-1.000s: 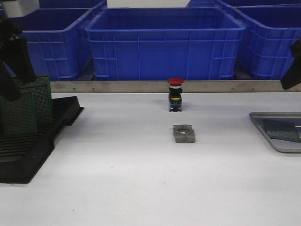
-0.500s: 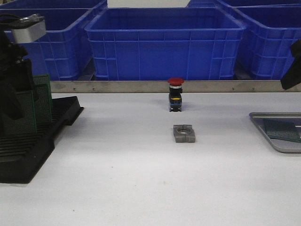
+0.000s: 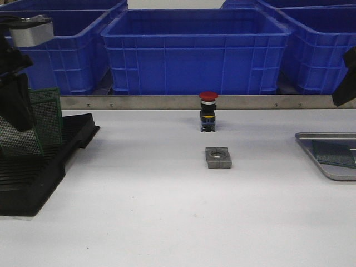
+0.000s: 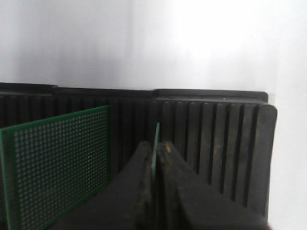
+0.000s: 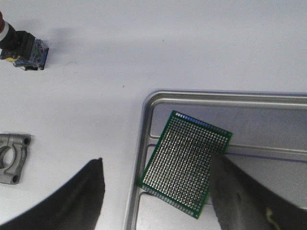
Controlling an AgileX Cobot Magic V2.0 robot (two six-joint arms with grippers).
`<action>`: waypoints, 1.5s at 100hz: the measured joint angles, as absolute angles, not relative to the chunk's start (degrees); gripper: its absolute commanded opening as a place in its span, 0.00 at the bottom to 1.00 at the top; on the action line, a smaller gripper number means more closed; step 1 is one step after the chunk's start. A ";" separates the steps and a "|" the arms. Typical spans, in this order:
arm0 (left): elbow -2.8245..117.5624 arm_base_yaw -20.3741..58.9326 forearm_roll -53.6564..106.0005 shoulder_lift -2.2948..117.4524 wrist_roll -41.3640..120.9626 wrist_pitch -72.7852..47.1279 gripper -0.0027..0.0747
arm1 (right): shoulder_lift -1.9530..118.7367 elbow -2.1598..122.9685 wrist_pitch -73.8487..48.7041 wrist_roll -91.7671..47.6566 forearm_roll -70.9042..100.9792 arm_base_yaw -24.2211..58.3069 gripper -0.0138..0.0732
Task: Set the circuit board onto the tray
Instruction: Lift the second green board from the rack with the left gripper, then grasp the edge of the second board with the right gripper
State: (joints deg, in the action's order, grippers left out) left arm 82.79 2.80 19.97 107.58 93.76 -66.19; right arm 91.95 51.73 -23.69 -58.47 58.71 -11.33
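Edge-on, green circuit board [image 4: 155, 143] pinched between pressed-together fingers of left gripper [image 4: 154, 165], just above black slotted rack [image 4: 216, 143]. Second perforated board [image 4: 55, 163] stands upright in rack beside it. Rack sits far from silver tray [image 5: 144, 143], at opposite side of table. Tray already holds one green board [image 5: 187, 160], lying flat and skewed. Right gripper [image 5: 156, 191] above tray, fingers spread wide, empty. Between rack and tray: red emergency-stop button [image 3: 208, 111], grey metal bracket [image 3: 218, 157]. Blue bins [image 3: 194, 50] behind.

Table [image 3: 139, 222] w/ rack [image 3: 39, 167], tray [image 3: 311, 146], bracket [image 3: 217, 157], button [image 3: 208, 112]
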 measured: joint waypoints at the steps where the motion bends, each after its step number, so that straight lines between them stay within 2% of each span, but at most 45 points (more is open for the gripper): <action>1: 82.97 2.80 19.94 107.58 93.76 -66.42 0.01 | 91.95 51.73 -23.69 -58.47 58.71 -11.33 0.72; 37: 92.00 5.58 19.83 106.33 91.17 -69.52 0.01 | 84.41 51.73 -27.55 -60.16 58.60 -9.53 0.72; 62: 92.11 11.61 28.62 104.87 90.95 -69.94 0.01 | 78.48 51.73 -31.17 -71.03 58.38 2.42 0.72; 91: 92.11 19.27 40.23 104.87 90.95 -69.94 0.01 | 77.92 51.73 -32.58 -81.06 58.26 17.29 0.72; 110: 92.11 23.83 43.37 104.87 90.95 -69.94 0.01 | 78.22 51.73 -31.44 -81.93 58.53 21.13 0.72; 131: 92.11 27.02 44.79 104.87 90.95 -69.94 0.01 | 80.04 51.73 -30.85 -82.11 60.73 21.64 0.72; 136: 92.11 27.43 44.89 104.87 90.95 -69.94 0.01 | 80.28 51.73 -30.58 -82.20 61.52 21.69 0.69; 141: 92.11 27.64 44.83 104.87 90.95 -69.94 0.01 | 80.56 51.73 -30.58 -82.20 62.14 21.69 0.61; 150: 92.11 27.76 44.92 104.87 90.95 -69.94 0.01 | 81.07 51.73 -30.46 -82.20 62.44 21.69 0.36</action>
